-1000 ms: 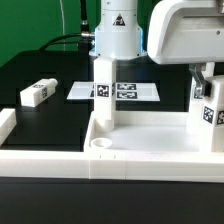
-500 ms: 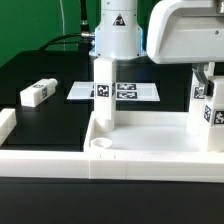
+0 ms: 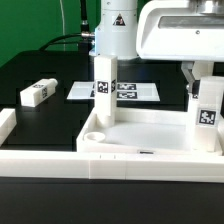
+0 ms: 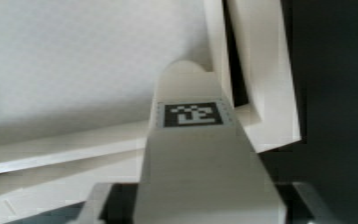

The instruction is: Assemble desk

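The white desk top [image 3: 150, 133] lies at the front with its raised rim and a round corner socket [image 3: 97, 135]. One tagged leg [image 3: 102, 85] stands upright at its far corner on the exterior view's left. My gripper [image 3: 207, 85] is shut on a second tagged leg [image 3: 207, 115], held upright at the top's near corner on the exterior view's right. In the wrist view this leg [image 4: 195, 130] runs out from between my fingers [image 4: 115, 200] over the top's rim [image 4: 265, 90]. A third leg [image 3: 36, 93] lies loose on the black table.
The marker board [image 3: 130, 91] lies flat behind the desk top. A low white border rail [image 3: 35, 160] runs along the front and turns up the exterior view's left side. The arm's base [image 3: 115, 30] stands at the back.
My gripper has shifted a little toward the exterior view's left with the leg in it. The desk top has shifted slightly with it. The loose leg has not moved.
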Controlling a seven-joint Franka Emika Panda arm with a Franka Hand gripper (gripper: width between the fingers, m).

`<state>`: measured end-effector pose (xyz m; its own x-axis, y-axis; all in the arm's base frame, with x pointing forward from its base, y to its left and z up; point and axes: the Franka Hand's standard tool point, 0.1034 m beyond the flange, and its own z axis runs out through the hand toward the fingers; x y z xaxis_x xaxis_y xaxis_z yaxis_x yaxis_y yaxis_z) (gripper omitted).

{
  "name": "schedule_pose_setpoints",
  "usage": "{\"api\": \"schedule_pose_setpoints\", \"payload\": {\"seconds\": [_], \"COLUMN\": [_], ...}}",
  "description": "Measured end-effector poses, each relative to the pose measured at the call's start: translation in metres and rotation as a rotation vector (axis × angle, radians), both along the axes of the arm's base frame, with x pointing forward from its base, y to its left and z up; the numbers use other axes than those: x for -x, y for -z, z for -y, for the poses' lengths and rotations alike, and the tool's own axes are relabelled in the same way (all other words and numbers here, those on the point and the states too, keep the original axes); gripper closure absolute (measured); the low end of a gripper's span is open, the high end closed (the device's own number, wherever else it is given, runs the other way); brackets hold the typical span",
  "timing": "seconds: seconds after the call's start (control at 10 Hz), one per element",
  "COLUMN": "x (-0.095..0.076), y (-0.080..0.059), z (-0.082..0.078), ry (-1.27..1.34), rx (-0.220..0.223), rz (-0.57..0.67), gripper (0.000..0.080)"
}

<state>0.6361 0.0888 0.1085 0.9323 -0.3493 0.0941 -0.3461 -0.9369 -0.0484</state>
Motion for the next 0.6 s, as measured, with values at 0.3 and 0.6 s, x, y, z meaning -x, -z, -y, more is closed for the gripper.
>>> {"api": "schedule_pose_setpoints", "payload": {"seconds": [0.3,0.6], "x": [0.002,0.002], "y": [-0.001,0.0], "z": [0.013,0.015], "ry": [0.195,0.197], "rx": [0.019,0.019], "rz": [-0.009,-0.01], "gripper": [0.0505,0.0301]}}
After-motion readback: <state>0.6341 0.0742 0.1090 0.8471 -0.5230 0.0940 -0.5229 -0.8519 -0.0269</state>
